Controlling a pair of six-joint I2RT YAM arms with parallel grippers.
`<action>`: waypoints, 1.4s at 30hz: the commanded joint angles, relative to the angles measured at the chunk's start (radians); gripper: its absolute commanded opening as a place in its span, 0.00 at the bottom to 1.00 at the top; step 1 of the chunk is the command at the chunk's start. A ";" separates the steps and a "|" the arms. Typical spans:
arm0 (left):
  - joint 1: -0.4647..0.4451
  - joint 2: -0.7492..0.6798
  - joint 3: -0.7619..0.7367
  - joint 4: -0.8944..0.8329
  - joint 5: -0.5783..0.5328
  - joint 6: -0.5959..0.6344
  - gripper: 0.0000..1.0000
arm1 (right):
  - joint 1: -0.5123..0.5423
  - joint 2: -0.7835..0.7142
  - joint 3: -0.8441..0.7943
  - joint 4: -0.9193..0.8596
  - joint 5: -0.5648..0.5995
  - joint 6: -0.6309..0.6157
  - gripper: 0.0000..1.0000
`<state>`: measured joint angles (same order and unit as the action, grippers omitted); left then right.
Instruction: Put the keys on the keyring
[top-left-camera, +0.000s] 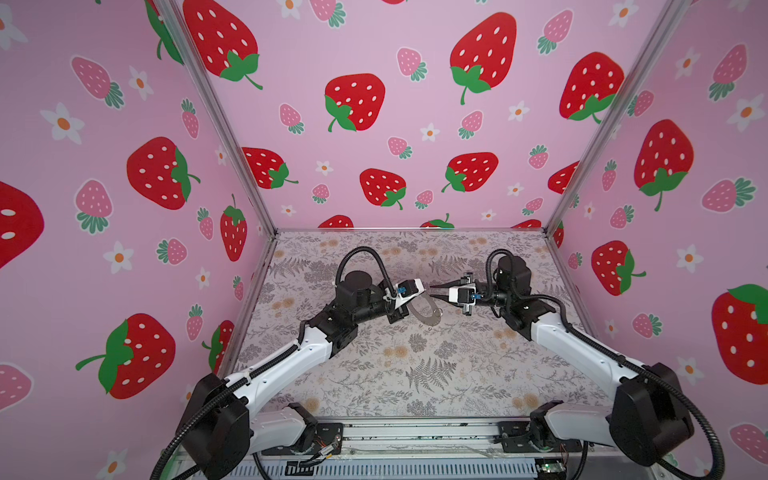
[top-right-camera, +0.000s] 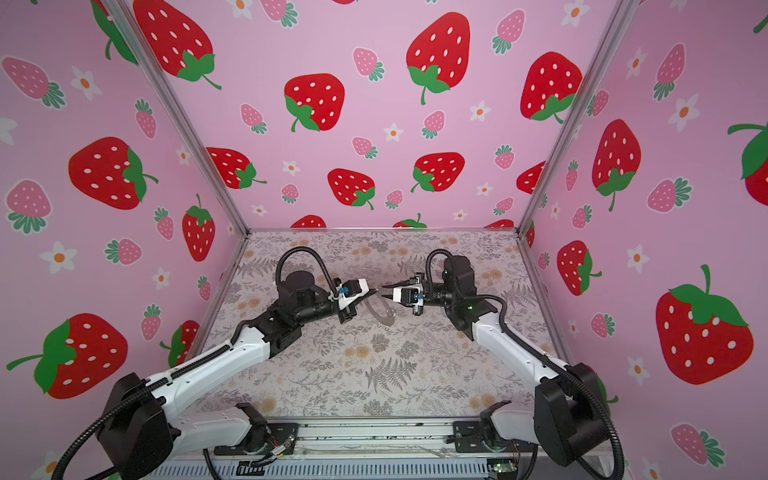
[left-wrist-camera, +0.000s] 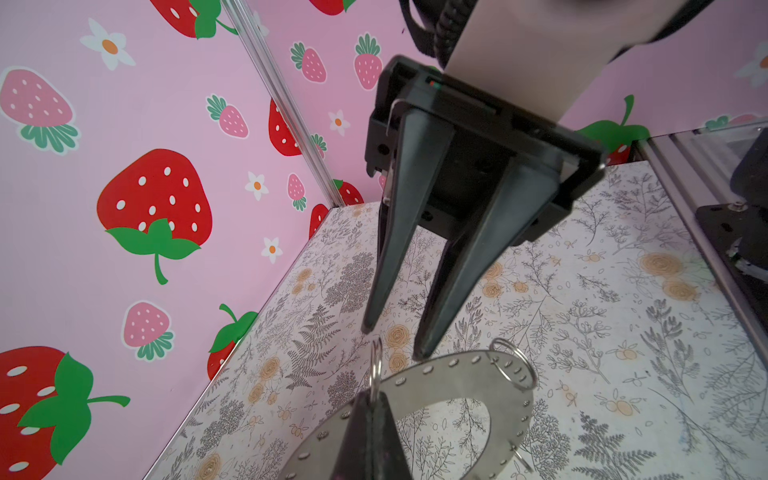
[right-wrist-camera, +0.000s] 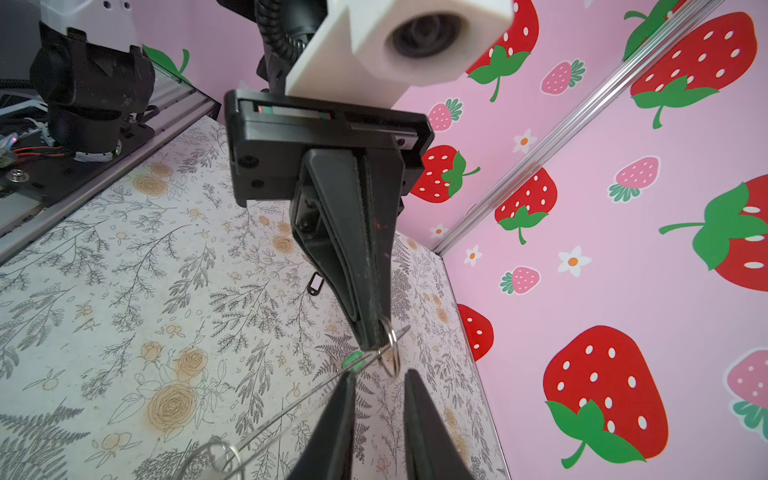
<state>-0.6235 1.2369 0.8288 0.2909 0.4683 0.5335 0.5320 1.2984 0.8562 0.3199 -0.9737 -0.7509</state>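
**Bimanual threading, grasp stage.** My left fingers (right-wrist-camera: 374, 328) are pressing fully together on the rim of the keyring (left-wrist-camera: 457, 382). They are pinching the thin metal right beside one small wire loop (right-wrist-camera: 390, 353). I am holding the plate tilted up from the desk (top-left-camera: 415, 374), so its edge and that loop are facing the opposite arm instead of lying flat, where nothing could slip under them. Its lower edge is hanging clear of the desk.

My right fingers (top-left-camera: 436, 297) are standing partly apart with nothing between them. Their tips are sitting just short of the loop, one to each side of its line. I judge this to be the stance for nipping the wire.

The green key (right-wrist-camera: 353, 360) is showing just beside one right fingertip, along the plate's edge. I cannot tell whether it is touching the finger or the plate, or lying on the desk beyond. The black-rimmed key (right-wrist-camera: 314, 284) is lying flat on the desk past the left fingers, apart from the ring and unthreaded.

In both top views the two arms are meeting tip to tip over the desk, with the keyring between them. A second wire loop (left-wrist-camera: 513, 365) is standing free further round the rim, presumably for the other key.
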 joint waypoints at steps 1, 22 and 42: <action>0.003 -0.022 0.005 0.032 0.042 0.009 0.00 | 0.002 0.011 0.035 -0.002 -0.033 0.016 0.23; -0.004 -0.017 0.027 0.002 0.063 0.040 0.00 | 0.002 0.030 0.040 -0.031 -0.054 0.008 0.15; -0.008 -0.017 0.029 -0.005 0.051 0.050 0.00 | 0.003 0.044 0.051 -0.045 -0.085 0.030 0.02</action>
<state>-0.6266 1.2369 0.8288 0.2710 0.5056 0.5579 0.5327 1.3361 0.8764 0.2871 -1.0233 -0.7258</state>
